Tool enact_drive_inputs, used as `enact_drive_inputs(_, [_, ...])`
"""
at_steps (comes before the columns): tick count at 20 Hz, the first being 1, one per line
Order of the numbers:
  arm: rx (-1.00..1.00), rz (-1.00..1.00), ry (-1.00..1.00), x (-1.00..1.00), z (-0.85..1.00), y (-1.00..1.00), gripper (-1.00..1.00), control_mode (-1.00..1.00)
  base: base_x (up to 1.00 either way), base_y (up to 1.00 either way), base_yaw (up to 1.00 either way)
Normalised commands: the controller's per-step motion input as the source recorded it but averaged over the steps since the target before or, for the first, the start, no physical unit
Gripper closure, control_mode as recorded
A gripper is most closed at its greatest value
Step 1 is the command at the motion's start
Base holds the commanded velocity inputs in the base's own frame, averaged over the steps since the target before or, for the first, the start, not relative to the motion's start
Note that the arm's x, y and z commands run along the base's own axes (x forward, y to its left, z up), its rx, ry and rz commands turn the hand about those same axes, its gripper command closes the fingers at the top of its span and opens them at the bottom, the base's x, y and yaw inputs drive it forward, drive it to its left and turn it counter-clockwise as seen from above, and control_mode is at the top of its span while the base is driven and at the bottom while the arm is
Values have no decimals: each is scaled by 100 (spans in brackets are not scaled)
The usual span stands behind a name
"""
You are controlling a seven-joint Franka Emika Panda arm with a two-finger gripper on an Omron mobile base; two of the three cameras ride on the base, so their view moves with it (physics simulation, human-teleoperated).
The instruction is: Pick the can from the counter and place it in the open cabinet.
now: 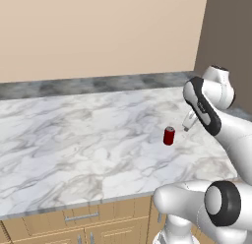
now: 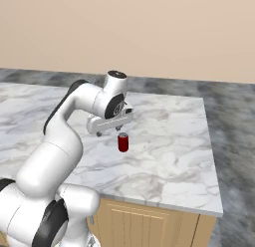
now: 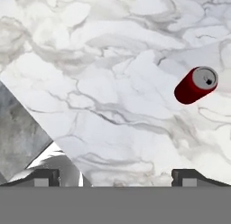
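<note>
The red drink can [image 1: 169, 136] is standing upright on the white marble bench [image 1: 74, 139], silvery top up, in the right half of the slab and roughly midway between the darker raised back edge [image 1: 98, 84] and the front edge. It is well clear of the right end of the bench.

The claw [image 2: 109, 131] is hanging above the bench just beside the can, on the side away from the right end, and is not touching it. From the hand camera the can [image 3: 196, 85] is showing toward the upper right, off the line between the two fingertips [image 3: 186, 175], which are standing wide apart with bare marble between them; the claw is holding nothing.

Panelled wooden base cabinets [image 1: 83, 223] are showing below the front edge.
</note>
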Motion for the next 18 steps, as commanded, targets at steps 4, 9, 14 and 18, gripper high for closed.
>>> enact_drive_inputs(4, [-7,0,-10,31,-29,0,-100,-100,0,0,0])
enact_drive_inputs(9, [-5,0,-6,39,-28,0,-100,-100,0,0,0])
enact_drive_inputs(14, [0,0,-1,50,-24,0,-100,-100,0,0,0])
enact_drive_inputs(18, [0,-2,0,54,-17,0,-100,-100,0,0,0])
